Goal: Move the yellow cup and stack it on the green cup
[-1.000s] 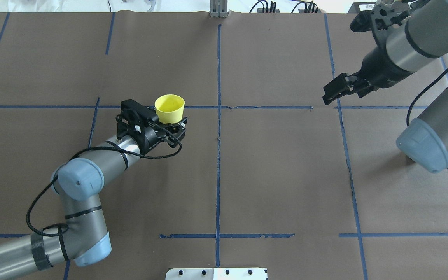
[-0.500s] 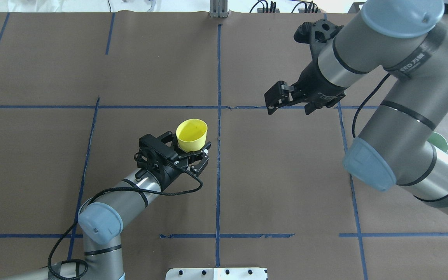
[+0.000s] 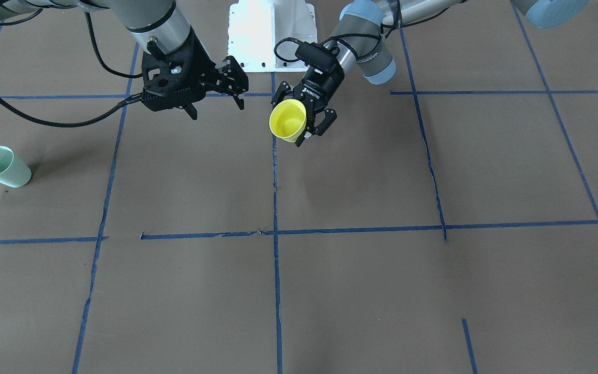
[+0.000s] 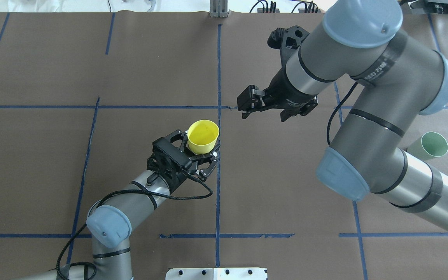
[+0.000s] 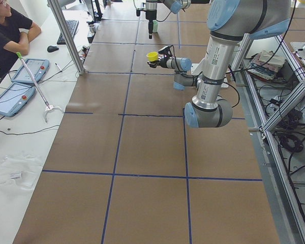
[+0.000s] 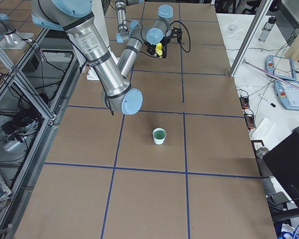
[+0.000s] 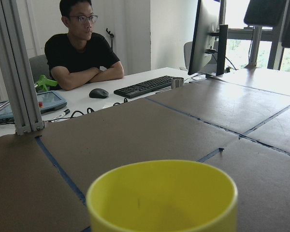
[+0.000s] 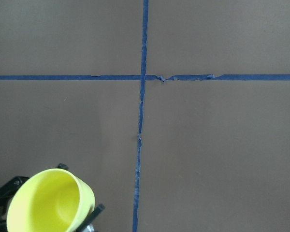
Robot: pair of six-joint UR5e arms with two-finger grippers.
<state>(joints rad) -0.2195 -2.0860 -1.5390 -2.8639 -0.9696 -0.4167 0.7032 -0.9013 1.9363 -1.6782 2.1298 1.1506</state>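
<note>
Work surface: a table covered in brown paper and divided into rectangles by blue tape lines. At its far side, the left wrist view shows a white desk with a keyboard, a mouse and a monitor. A seated person in a black shirt has folded arms behind an aluminium post. The yellow cup is upright, mouth upward, just beside the central tape line. The left gripper is clamped on its lower wall, one finger on each side, with the rim projecting past the fingertips. The cup appears to be held clear of the paper, though no view shows its base plainly. The right gripper hovers at about 2 o'clock from the yellow cup in the overhead view, near it but not touching. Its fingers are spread and nothing lies between them. The green cup stands on the table at about 3 o'clock from the yellow cup, well apart. Its base is partly hidden there by the right arm's forearm, and it is seen whole in the front-facing view.
</note>
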